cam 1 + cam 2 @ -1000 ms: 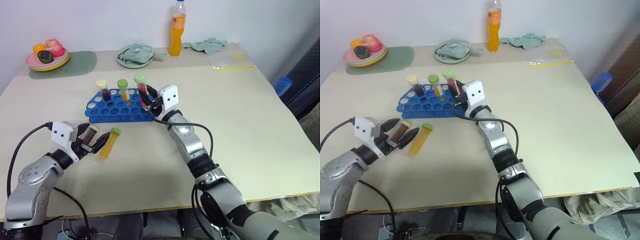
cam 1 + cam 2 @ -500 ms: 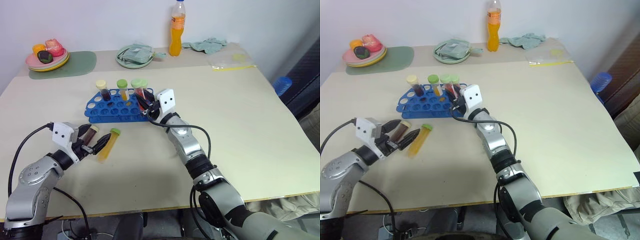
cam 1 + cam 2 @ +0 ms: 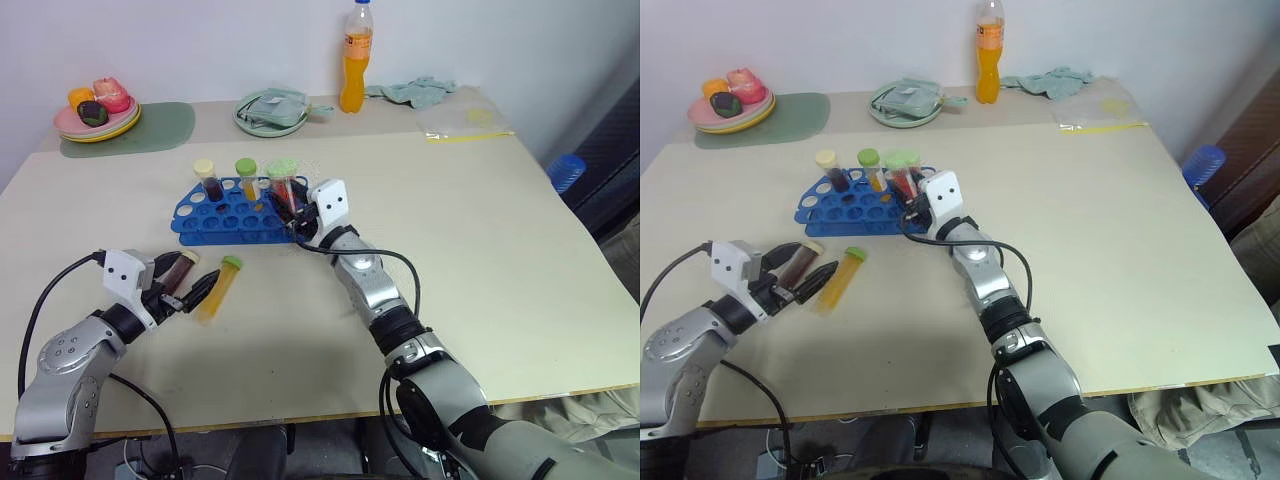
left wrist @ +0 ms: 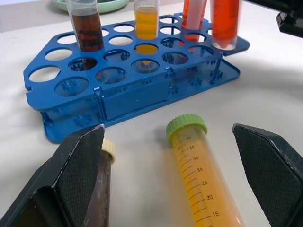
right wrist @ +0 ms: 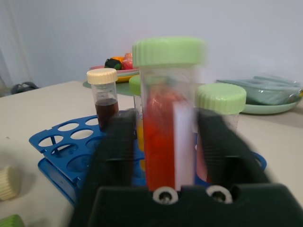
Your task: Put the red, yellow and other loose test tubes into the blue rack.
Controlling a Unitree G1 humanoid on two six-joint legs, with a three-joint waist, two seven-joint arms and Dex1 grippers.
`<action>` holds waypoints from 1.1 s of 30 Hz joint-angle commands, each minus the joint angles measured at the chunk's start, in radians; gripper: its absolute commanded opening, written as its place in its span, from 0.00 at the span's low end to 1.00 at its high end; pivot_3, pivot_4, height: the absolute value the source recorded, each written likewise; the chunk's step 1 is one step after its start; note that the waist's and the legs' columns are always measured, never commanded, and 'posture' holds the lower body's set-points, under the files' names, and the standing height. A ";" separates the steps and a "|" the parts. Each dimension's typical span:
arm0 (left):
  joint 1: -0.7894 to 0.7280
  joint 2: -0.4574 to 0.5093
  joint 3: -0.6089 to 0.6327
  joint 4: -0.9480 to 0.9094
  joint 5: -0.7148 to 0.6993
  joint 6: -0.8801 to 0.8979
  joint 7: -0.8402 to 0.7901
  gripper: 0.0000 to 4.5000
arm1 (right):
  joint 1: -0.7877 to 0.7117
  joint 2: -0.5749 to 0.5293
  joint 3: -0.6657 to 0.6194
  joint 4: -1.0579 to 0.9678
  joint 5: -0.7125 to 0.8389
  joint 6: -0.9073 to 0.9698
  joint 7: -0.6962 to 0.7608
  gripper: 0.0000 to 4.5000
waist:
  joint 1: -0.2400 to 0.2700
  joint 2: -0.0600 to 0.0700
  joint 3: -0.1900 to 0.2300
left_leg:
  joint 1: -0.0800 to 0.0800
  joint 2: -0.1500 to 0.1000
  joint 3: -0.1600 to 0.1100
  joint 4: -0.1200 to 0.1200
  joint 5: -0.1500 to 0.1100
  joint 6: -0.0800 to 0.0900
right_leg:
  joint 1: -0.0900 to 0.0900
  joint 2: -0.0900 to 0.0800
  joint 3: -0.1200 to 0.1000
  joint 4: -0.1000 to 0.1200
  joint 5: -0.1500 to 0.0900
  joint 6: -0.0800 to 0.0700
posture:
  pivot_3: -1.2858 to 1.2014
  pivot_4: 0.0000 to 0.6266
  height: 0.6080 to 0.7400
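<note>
Just between the right end effector (image 5: 163,156) fingers stands the red tube (image 5: 165,137).

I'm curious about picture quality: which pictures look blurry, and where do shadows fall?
Right wrist view: the red tube and black fingers are smeared. Left wrist view: the blue rack looks crisp. Left eye view: soft shadow beneath the left gripper.

You cannot tell from the right wrist view whether the blurred right end effector (image 5: 165,156) touches the red tube (image 5: 163,118) standing between its fingers. At the rack's (image 3: 235,215) three o'clock end, that arm hides the holes. The yellow tube (image 4: 206,182) and maroon tube (image 4: 102,187) run off the left wrist view's edge.
</note>
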 commanded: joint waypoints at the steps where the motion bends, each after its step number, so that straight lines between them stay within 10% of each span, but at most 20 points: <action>1: 0.006 0.001 0.028 0.015 0.006 -0.033 -0.003 1.00 | 0.021 0.015 -0.004 -0.117 0.019 -0.027 0.018 0.94 | 0.000 0.000 0.000 | 0.000 0.000 0.000 0.000 0.000 0.000 | 0.000 0.000 0.000 0.000 0.000 0.000 | 0.52 0.24 1.00; 13: -0.110 0.126 0.028 -0.138 -0.106 0.300 0.078 1.00 | 0.158 -0.161 0.003 -0.601 0.064 0.180 0.128 1.00 | 0.004 0.000 0.000 | 0.000 -0.001 -0.001 0.001 0.000 0.000 | 0.000 -0.001 0.000 0.000 0.000 0.000 | 0.52 0.24 1.00; 22: -0.608 0.317 -0.219 -0.256 -0.177 1.246 0.301 1.00 | 0.289 -0.537 -0.008 -0.963 0.257 0.512 0.451 1.00 | 0.002 0.000 0.001 | 0.000 -0.001 -0.001 0.001 0.000 0.001 | 0.002 0.000 -0.001 0.000 0.000 0.001 | 0.52 0.24 1.00; 33: -0.776 0.310 -0.413 -0.044 -0.604 1.278 0.762 1.00 | 0.388 -0.733 -0.017 -1.125 0.357 0.662 0.569 1.00 | 0.009 -0.001 0.002 | 0.000 -0.001 -0.001 0.002 -0.001 0.002 | 0.003 -0.001 -0.001 0.000 -0.001 0.002 | 0.52 0.24 1.00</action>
